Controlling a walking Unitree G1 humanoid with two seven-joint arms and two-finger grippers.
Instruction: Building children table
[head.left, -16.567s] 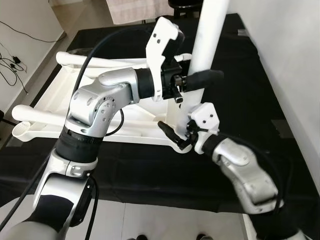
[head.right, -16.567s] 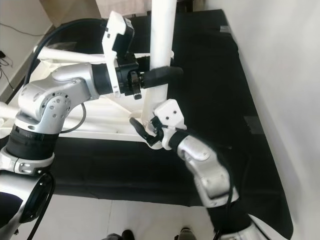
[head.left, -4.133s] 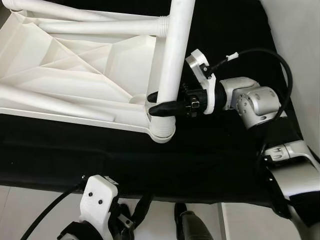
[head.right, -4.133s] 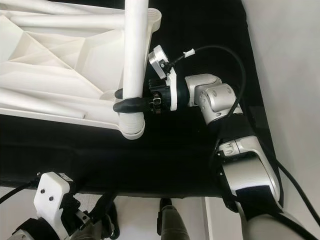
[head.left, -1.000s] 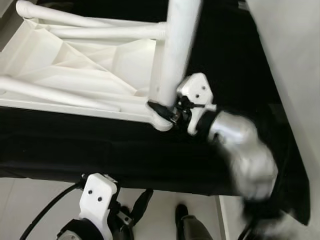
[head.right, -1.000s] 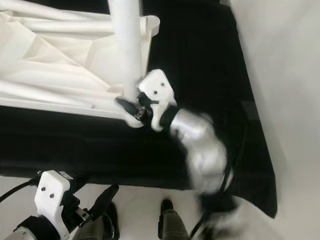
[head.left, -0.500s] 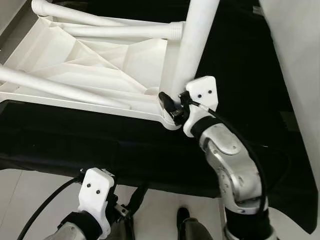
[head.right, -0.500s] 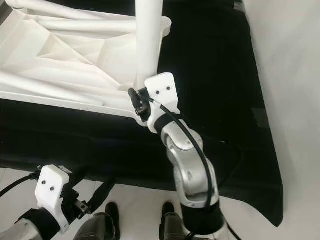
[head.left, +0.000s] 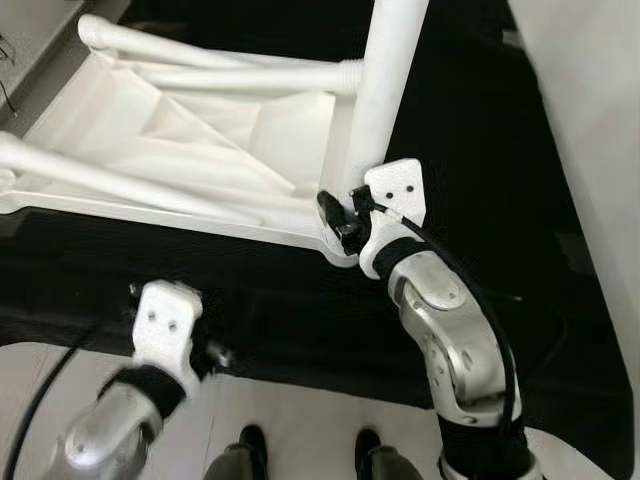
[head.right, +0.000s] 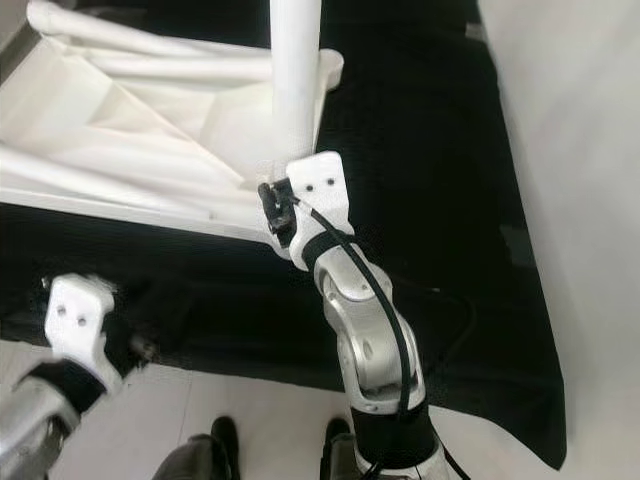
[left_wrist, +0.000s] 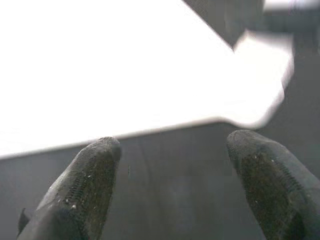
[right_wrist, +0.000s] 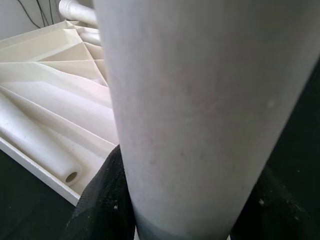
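Observation:
A white children's table top (head.left: 200, 150) lies upside down on a black cloth (head.left: 480, 150). One white leg (head.left: 385, 90) stands upright in the top's near right corner. My right gripper (head.left: 338, 218) is shut on the base of that leg, and the leg (right_wrist: 200, 100) sits between its black fingers (right_wrist: 107, 200) in the right wrist view. My left gripper (left_wrist: 172, 147) is open with nothing between its fingers, facing the bright edge of the top. The left arm (head.left: 165, 325) hovers low at the near left, in front of the cloth's edge.
Three more white legs (head.left: 200, 75) (head.left: 100, 180) lie across the upturned top. A white wall (head.left: 600, 120) runs close along the right. Pale floor (head.left: 300, 410) shows below the cloth's near edge, with a person's feet (head.left: 240, 440) on it.
My left arm has dropped and swung toward the cloth's near edge, blurred by the motion. The right gripper still holds the leg's base. The view has shifted slightly.

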